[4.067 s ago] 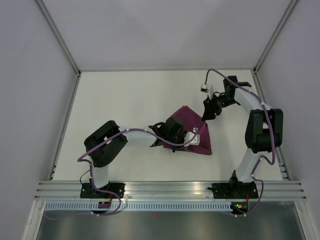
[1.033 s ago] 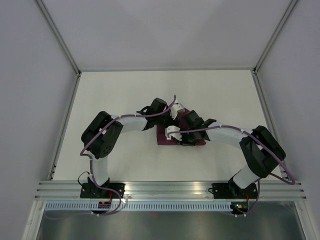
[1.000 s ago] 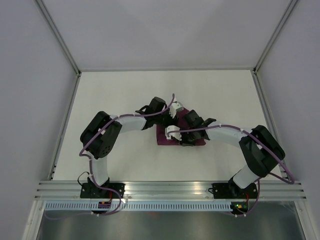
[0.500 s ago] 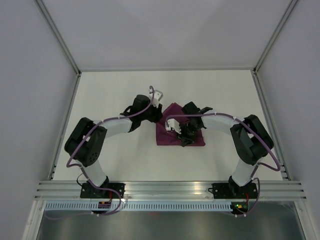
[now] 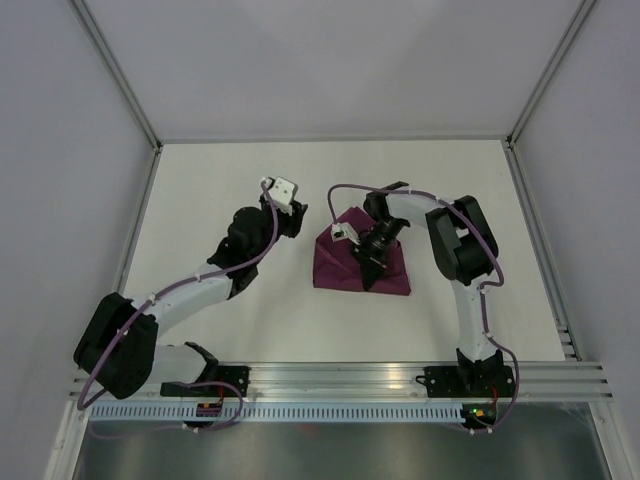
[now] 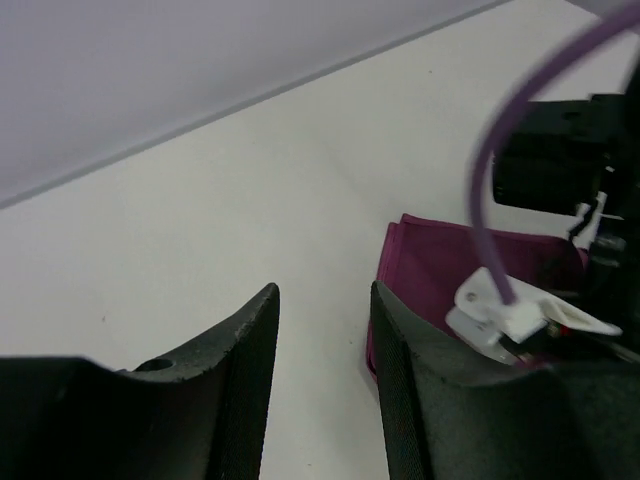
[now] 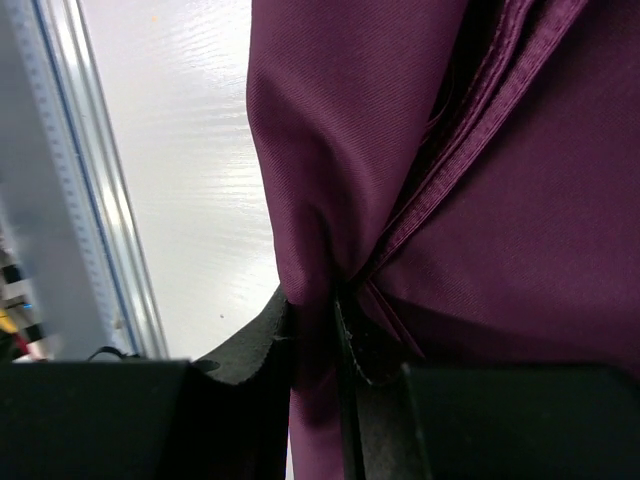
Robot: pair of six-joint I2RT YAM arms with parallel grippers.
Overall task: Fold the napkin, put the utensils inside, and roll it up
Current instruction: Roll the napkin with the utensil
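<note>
Left end effector point(image 5: 296, 222) off the napkin point(image 5: 340, 276), out to its 10 o'clock; right end effector point(image 5: 372, 262) onto its fold.

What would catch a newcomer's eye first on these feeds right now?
The magenta napkin, folded into a compact bundle near the middle of the white table, stands out most. The right gripper is shut on a fold of it, with the cloth bunched between its fingers in the right wrist view. The left gripper is open and empty, off to the napkin's left in the top view.
</note>
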